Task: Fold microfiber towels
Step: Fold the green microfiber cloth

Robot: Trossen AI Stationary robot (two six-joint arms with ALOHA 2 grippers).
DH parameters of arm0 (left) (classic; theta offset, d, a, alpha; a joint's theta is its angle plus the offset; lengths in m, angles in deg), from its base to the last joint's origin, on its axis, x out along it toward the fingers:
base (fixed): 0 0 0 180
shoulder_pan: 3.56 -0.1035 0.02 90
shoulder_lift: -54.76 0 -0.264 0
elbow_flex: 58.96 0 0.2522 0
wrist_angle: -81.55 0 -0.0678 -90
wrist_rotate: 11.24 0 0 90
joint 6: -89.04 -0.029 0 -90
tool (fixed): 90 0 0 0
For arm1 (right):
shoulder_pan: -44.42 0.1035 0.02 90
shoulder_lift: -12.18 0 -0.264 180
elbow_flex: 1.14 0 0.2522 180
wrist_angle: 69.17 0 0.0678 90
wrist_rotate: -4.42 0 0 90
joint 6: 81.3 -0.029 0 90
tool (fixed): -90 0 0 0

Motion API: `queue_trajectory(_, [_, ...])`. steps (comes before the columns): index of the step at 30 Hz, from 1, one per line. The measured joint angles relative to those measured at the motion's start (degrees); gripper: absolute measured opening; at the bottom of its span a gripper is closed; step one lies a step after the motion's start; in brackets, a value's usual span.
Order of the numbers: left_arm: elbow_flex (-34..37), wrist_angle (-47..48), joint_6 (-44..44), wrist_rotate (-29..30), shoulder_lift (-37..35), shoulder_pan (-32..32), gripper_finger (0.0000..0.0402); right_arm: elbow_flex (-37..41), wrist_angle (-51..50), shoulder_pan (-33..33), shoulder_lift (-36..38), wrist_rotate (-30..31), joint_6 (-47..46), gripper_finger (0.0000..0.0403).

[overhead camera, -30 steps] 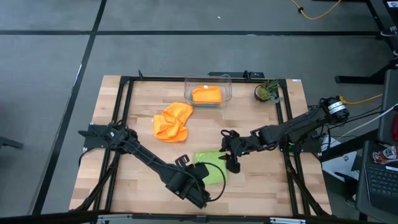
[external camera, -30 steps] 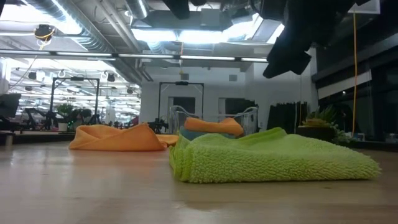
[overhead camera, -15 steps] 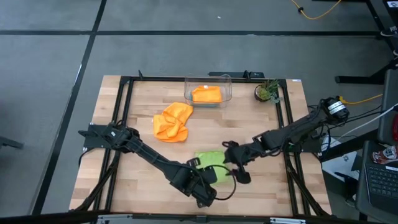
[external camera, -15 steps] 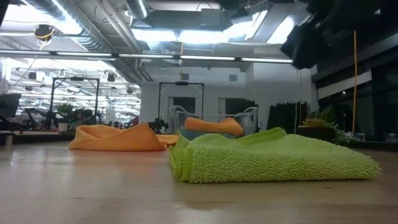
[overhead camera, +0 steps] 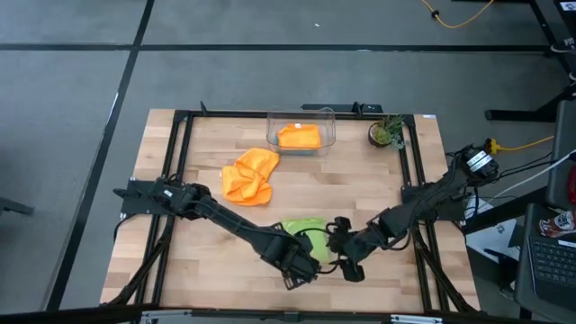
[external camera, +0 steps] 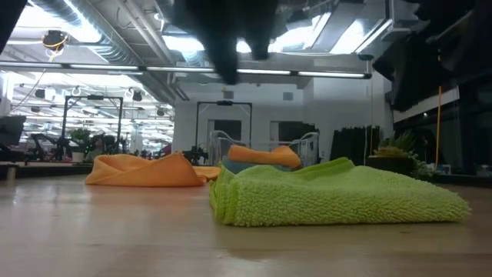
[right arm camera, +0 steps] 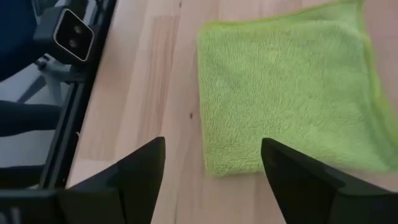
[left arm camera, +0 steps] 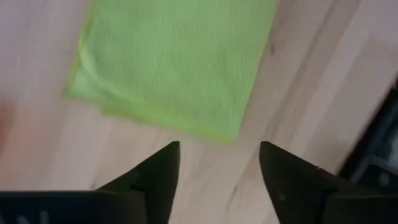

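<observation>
A lime green towel [overhead camera: 302, 230] lies folded flat on the wooden table near its front edge; it also shows in the low view [external camera: 338, 192]. My left gripper [overhead camera: 293, 266] hovers open over the towel's near left corner, the towel [left arm camera: 174, 62] lying just beyond its fingertips [left arm camera: 217, 168]. My right gripper [overhead camera: 347, 259] hovers open at the towel's near right side, with the towel [right arm camera: 286, 93] ahead of it [right arm camera: 214, 168]. A crumpled orange towel [overhead camera: 250, 175] lies farther back. Another orange towel [overhead camera: 299, 136] rests folded in the clear bin, on a teal one [external camera: 237, 165].
The clear bin [overhead camera: 325, 126] stands at the far middle of the table, with a small potted plant [overhead camera: 387, 133] to its right. A black frame [overhead camera: 176, 162] runs around the table's edges. The low camera [right arm camera: 73, 34] sits at the near edge.
My right gripper has swung from above the green towel's far right side toward the table's near edge and sunk a little. My left gripper has sunk a little, closer to the towel's near corner. The green towel has stayed folded and still.
</observation>
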Motion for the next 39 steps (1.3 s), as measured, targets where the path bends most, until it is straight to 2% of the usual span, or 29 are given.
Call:
queue_trajectory(4, [0.00, 3.50, 0.24, -2.45, -0.34, 1.86, 0.0235, 0.00, 0.00, 0.04, -1.05, 0.01, -2.31, 0.0267])
queue_trajectory(9, [0.00, 8.68, 0.49, -0.92, -0.69, 6.66, 0.0230, 0.00, 2.30, 0.04, -1.08, 1.67, -2.99, 0.0267])
queue_trajectory(13, [0.00, 11.15, 1.97, 6.29, -0.70, 9.89, 0.0225, -0.02, 6.82, 0.00, -1.14, 2.00, -1.40, 0.0267])
queue_trajectory(17, [0.00, 8.57, 2.05, 18.82, -0.72, 11.52, 0.0225, -0.04, 9.37, 0.09, -2.14, 2.06, 3.24, 0.0267])
queue_trajectory(19, [0.00, 5.64, 2.01, 22.20, -0.74, 11.27, 0.0225, -0.04, 9.11, 0.48, -2.73, 2.28, 5.25, 0.0267])
queue_trajectory(21, [0.00, 4.90, 0.65, 21.37, -0.74, 10.66, 0.0225, -0.04, 8.97, 1.14, -3.56, 3.05, 8.01, 0.0267])
queue_trajectory(25, [0.06, 13.58, -4.26, 12.53, -1.61, 8.45, 0.0225, -0.04, 9.08, 2.33, -3.95, 3.45, 11.82, 0.0267])
queue_trajectory(28, [0.86, 14.16, -8.02, 12.72, -5.59, 6.85, 0.0225, -0.04, 9.11, 2.56, -3.95, 3.46, 11.91, 0.0267])
queue_trajectory(30, [2.10, 12.94, -8.92, 16.01, -9.15, 6.33, 0.0225, -0.04, 9.35, 2.56, -3.93, 3.48, 10.90, 0.0267])
queue_trajectory(32, [4.76, 13.93, -7.92, 20.45, -12.75, 6.40, 0.0224, -0.09, 9.39, 2.56, -3.99, 3.48, 10.33, 0.0267])
queue_trajectory(34, [9.86, 12.15, -5.23, 22.27, -16.93, 6.49, 0.0224, -0.07, 9.88, 2.54, -4.05, 3.48, 10.30, 0.0267])
queue_trajectory(37, [21.98, -2.98, -4.78, 22.81, -24.32, 6.72, 0.0224, -0.09, 10.01, 2.51, -4.15, 3.50, 10.24, 0.0267])
queue_trajectory(39, [31.78, -17.44, -5.68, 21.30, -27.94, 6.70, 0.0224, -0.09, 10.41, 2.49, -4.15, 3.53, 10.22, 0.0267])
